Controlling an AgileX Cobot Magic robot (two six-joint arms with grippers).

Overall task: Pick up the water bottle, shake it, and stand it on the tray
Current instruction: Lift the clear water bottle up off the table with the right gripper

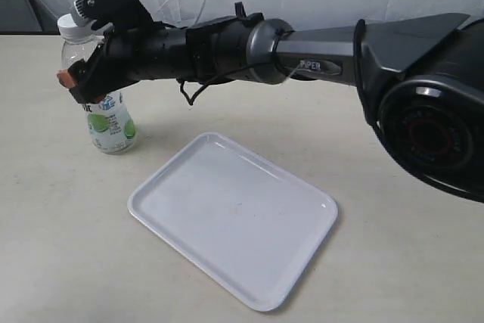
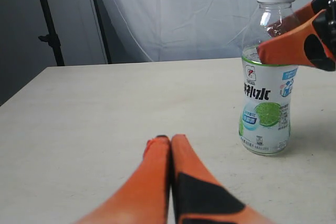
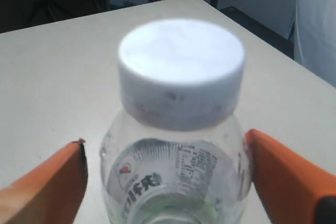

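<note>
The water bottle stands upright on the table at the far left, clear with a white cap and a lime label. My right gripper reaches across to it and is open, with its orange fingers on either side of the bottle's shoulder just under the cap. One finger is close against the plastic and the other stands a little apart. The white tray lies flat to the bottle's front right, with nothing on it. In the left wrist view my left gripper hangs high over the table, shut on nothing, short of the bottle.
A white curtain hangs behind the table. A black stand rises beyond the table's far corner. The right arm's dark body spans the right half of the exterior view above the table.
</note>
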